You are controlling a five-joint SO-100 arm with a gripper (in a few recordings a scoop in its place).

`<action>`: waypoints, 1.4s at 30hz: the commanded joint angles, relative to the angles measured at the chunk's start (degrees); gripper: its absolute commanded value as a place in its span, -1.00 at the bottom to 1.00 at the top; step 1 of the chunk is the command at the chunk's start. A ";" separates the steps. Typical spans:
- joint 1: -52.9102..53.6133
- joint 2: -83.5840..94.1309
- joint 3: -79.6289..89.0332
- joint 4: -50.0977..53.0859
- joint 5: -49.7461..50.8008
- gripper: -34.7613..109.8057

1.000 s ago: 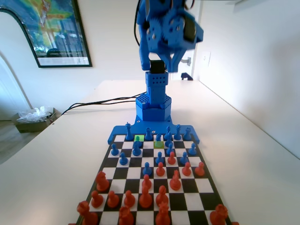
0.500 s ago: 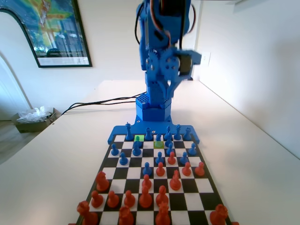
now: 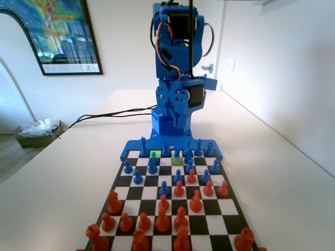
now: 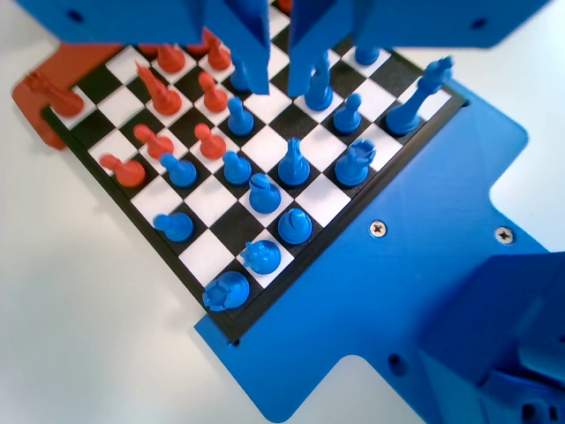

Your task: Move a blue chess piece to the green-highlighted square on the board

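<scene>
Lowered since the earlier frame, my jaws (image 4: pixel 281 84) now hang narrowly parted and empty at the wrist view's top centre, above the board (image 4: pixel 221 322). Fixed view: two green-highlighted squares sit near centre frame, in the board's two far rows.

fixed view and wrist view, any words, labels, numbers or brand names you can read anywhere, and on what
Framed poster on the wall, fixed view: a white strip along its bottom carries lines of print, too small and blurred to read.
The board: no square letters or numbers visible in either view.
Blue arm and its hand: no label or brand visible.
So no text can be read.
</scene>
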 commanded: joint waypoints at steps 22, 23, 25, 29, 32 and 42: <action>1.67 -7.21 4.57 -10.63 -2.29 -0.43; 1.67 -7.38 4.57 -10.99 -2.29 -0.43; 1.58 -7.73 4.75 -11.51 -2.37 -0.43; 1.49 -8.26 5.36 -12.39 -2.37 -0.43; 1.23 -8.61 5.98 -13.27 -2.37 -0.43; 0.53 -11.34 6.59 -15.64 -2.02 -0.43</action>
